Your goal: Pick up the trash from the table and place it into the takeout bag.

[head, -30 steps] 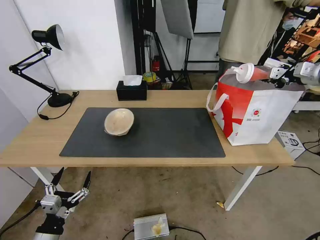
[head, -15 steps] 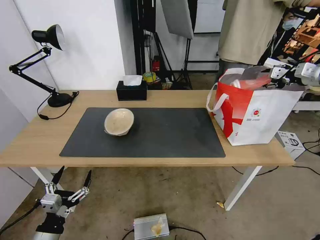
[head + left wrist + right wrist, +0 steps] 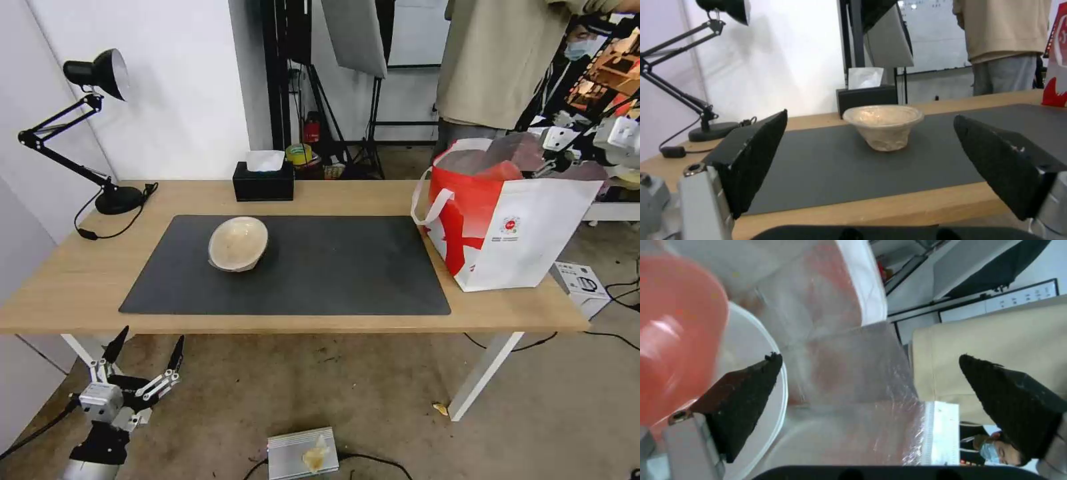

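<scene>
I have the right gripper [image 3: 871,386] at the mouth of the takeout bag [image 3: 527,233], which stands on the right end of the counter [image 3: 333,197]. Its jaws are spread wide with nothing between them. The right wrist view shows the red cup [image 3: 675,333] lying inside against the foil lining, beside a white rim that I judge to be the round bowl [image 3: 769,380].

The left gripper [image 3: 143,367] is held in front of the counter's near edge at the left, a little above the height of the top, jaws wide apart and empty.

The beige bowl [image 3: 238,243] is the item left outside the bag. It sits upright on the dark mat [image 3: 347,267], left of centre, in front of the black tissue box [image 3: 264,183].

Handling judgement for the beige bowl:
- Light, thin-walled, likely pulp or paper.
- Wall appears crumpled near the base, so it will probably flex under pressure.
- Best hold: pinch the rim wall, one jaw inside and one outside, with low force.
- Risk: crushing or tipping.

Markings: the bag carries a small round logo [image 3: 511,225] with text beneath, too small to read.
</scene>
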You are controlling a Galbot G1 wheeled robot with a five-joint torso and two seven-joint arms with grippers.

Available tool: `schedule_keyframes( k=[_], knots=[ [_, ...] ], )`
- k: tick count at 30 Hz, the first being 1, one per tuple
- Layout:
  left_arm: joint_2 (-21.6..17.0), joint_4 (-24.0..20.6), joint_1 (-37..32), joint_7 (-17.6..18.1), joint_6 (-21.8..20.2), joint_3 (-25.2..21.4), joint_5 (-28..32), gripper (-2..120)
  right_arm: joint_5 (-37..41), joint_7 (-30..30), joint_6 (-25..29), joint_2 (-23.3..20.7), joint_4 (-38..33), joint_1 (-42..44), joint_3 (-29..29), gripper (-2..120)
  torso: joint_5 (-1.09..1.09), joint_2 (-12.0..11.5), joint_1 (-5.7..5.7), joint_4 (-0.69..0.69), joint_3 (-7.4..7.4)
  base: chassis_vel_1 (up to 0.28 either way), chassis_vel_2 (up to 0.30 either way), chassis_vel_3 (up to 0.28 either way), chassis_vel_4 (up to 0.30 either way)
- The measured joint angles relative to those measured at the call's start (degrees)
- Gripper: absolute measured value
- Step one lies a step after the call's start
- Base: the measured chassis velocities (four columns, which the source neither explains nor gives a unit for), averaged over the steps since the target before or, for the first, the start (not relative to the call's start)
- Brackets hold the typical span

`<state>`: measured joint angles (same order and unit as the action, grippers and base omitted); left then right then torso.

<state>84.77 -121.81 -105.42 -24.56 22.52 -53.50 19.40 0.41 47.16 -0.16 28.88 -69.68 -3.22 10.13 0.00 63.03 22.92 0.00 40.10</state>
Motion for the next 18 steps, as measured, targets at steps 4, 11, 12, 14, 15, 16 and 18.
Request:
schedule_keyframes(
  k=[4,11,12,14,15,16,18],
  knots=[
    [0.0,-0.2,0.0,0.0,-0.1,0.0,0.0,100,1.7,0.0,-1.1,-1.0,-2.1,0.3,-0.7,100,0.00,0.0,0.00,0.00,0.00,0.000,0.000,0.000,0.000],
    [-0.5,-0.6,-0.1,0.1,-0.2,-0.5,0.3,100,2.5,-0.7,-1.6,-2.7,-4.7,1.8,-4.0,100,0.00,0.0,0.00,0.01,0.00,0.000,0.000,0.000,0.000],
    [-0.6,-0.7,-0.1,0.1,-0.2,-0.6,0.4,100,3.2,-1.3,-1.9,-3.3,-5.7,2.5,-4.9,100,0.00,0.0,0.00,0.01,0.00,0.000,0.000,0.000,0.000],
    [-0.7,-0.7,-0.1,0.1,-0.2,-0.7,0.5,100,4.3,-2.3,-2.5,-3.9,-6.9,3.4,-5.9,100,-0.01,0.0,0.00,0.01,0.00,0.000,0.000,0.000,0.000],
    [-0.9,-0.8,-0.1,0.1,-0.3,-0.8,0.6,100,6.8,-4.0,-3.8,-5.0,-9.1,5.3,-7.6,100,0.00,0.0,0.00,0.00,0.00,0.000,0.000,0.000,0.000],
    [-1.0,-0.8,0.0,0.2,-0.3,-0.8,0.6,100,8.7,-5.3,-4.9,-5.6,-10.5,6.6,-8.7,100,0.00,0.0,0.00,0.00,0.00,0.000,0.000,0.000,0.000],
    [-1.1,-0.9,0.1,0.2,-0.6,-0.5,0.6,100,14.9,-10.0,-8.1,-7.7,-15.2,11.0,-12.0,100,-0.02,0.0,0.00,0.00,0.00,0.000,0.000,0.000,0.000]
  ],
)
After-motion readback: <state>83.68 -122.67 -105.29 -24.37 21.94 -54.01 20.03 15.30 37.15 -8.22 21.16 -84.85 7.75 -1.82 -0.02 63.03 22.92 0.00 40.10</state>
